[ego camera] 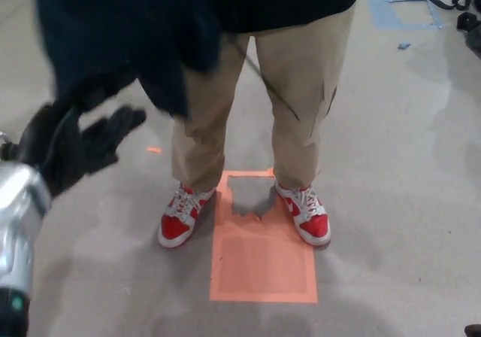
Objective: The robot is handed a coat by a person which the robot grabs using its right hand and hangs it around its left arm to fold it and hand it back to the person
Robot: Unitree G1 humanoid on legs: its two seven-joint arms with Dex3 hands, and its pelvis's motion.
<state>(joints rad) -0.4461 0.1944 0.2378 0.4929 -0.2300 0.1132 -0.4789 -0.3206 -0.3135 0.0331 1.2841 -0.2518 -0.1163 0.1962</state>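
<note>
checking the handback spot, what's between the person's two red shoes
In the head view, the top end of an orange floor marking lies there, with a worn grey patch in it.
</note>
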